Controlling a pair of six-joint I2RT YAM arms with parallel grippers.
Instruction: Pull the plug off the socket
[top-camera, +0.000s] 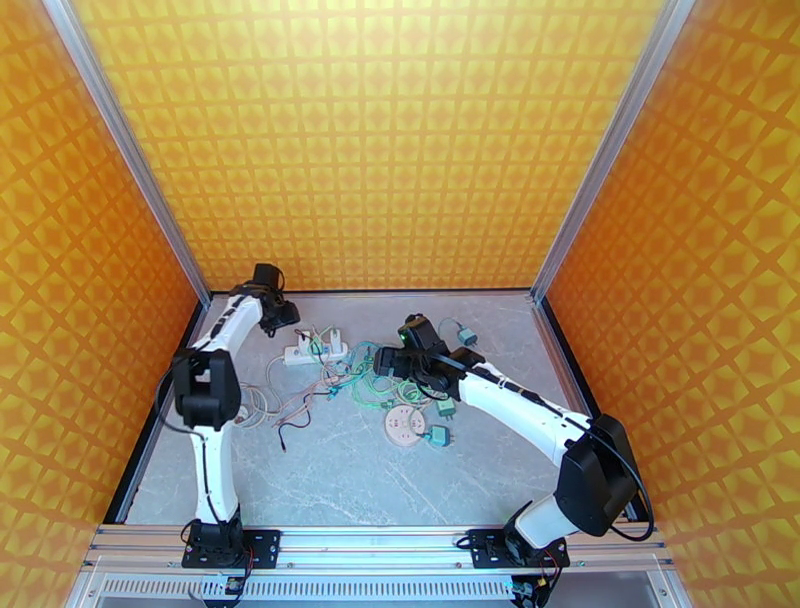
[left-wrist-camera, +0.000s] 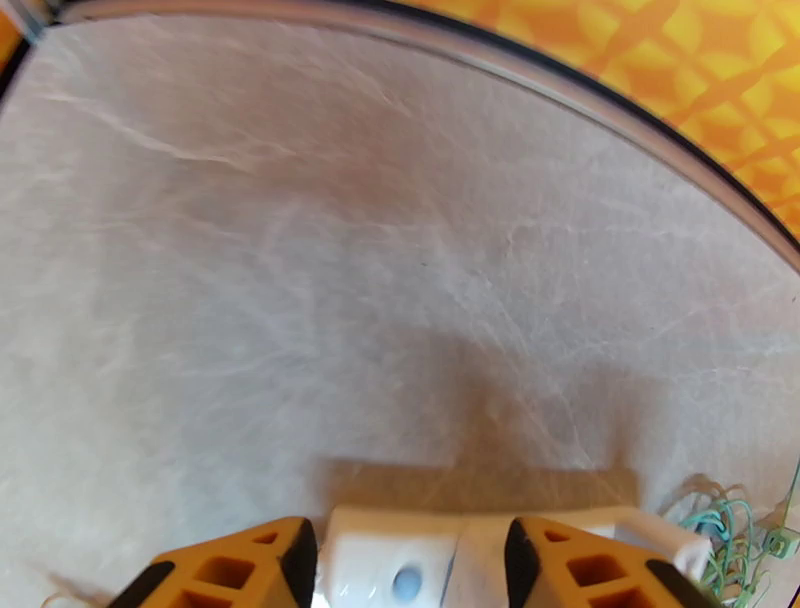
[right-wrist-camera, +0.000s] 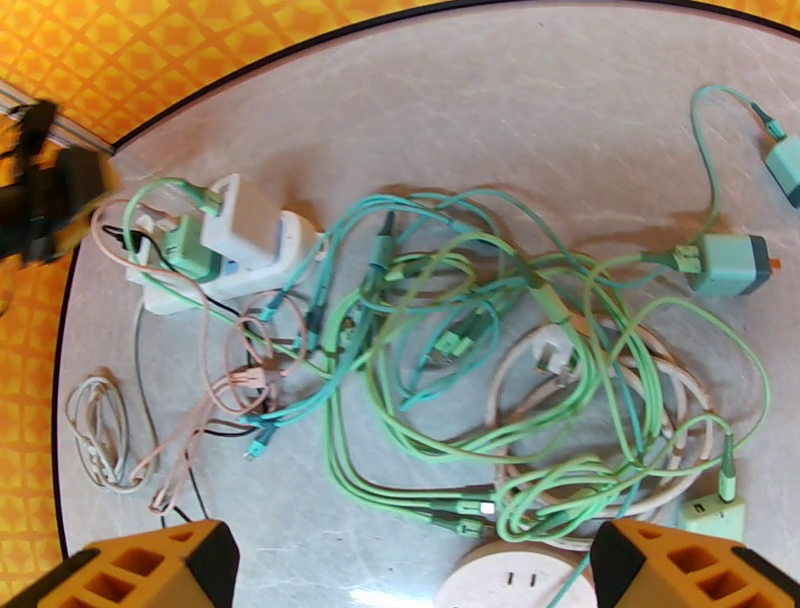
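- left pincer (left-wrist-camera: 410, 548) hangs open, still short of the socket strip (left-wrist-camera: 385, 572), nothing between its pads.
- right pincer (right-wrist-camera: 415, 570) hangs wide apart above the cable tangle (right-wrist-camera: 470, 380).
- green plug (right-wrist-camera: 188, 248) sits in that strip: brace the strip, grip the plug body, pull straight.

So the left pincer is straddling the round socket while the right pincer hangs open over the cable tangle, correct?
No. The left pincer is near the white power strip, not the round socket, as the left wrist view shows. The right pincer does hang open over the cable tangle.
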